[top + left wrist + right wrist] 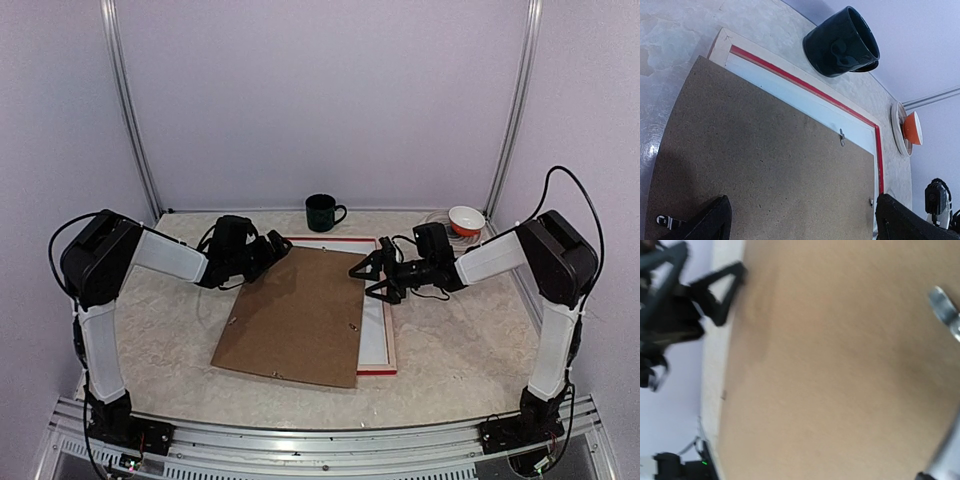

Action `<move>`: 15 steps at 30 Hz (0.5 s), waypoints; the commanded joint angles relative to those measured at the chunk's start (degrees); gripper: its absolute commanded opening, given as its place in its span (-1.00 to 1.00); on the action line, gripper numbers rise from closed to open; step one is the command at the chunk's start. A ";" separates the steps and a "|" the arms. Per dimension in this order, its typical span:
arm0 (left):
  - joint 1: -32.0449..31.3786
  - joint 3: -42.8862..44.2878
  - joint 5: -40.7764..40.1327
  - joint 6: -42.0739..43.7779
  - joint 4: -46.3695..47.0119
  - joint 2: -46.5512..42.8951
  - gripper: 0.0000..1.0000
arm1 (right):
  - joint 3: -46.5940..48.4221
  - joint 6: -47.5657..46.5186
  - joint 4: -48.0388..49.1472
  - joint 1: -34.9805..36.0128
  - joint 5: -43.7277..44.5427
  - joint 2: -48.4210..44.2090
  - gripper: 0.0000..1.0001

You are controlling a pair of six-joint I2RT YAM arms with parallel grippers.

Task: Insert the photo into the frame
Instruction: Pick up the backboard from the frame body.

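Observation:
The frame (378, 371) lies flat on the table, back side up, with its red edge showing (805, 86). A brown backing board (295, 315) rests askew over it and covers most of it. Beside the board a white sheet (375, 325) shows inside the frame; I cannot tell whether it is the photo's back. My left gripper (272, 256) hovers open over the board's far left corner, one finger (710, 222) on each side of the wrist view. My right gripper (372, 280) is open above the board's right edge. Its wrist view is blurred and filled by the board (830, 370).
A dark mug (322, 212) stands just behind the frame. An orange and white bowl on a plate (466, 219) sits at the back right. Small metal clips (842, 136) stick out of the board. Walls enclose the table on three sides.

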 commanded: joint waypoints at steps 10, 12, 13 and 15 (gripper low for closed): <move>0.30 2.16 -1.31 0.97 -3.16 -3.38 0.98 | 1.08 3.49 -0.04 0.03 4.33 -0.78 0.98; 0.82 2.53 -1.64 1.22 -3.61 -3.92 0.98 | 2.80 1.37 -4.67 0.93 6.79 -1.42 0.98; 1.04 2.55 -1.71 1.33 -3.64 -4.20 0.98 | 3.63 0.53 -6.63 1.47 7.80 -1.59 0.98; 1.17 2.33 -1.91 1.53 -3.71 -4.42 0.98 | 4.88 -0.57 -9.80 2.52 9.76 -1.70 0.98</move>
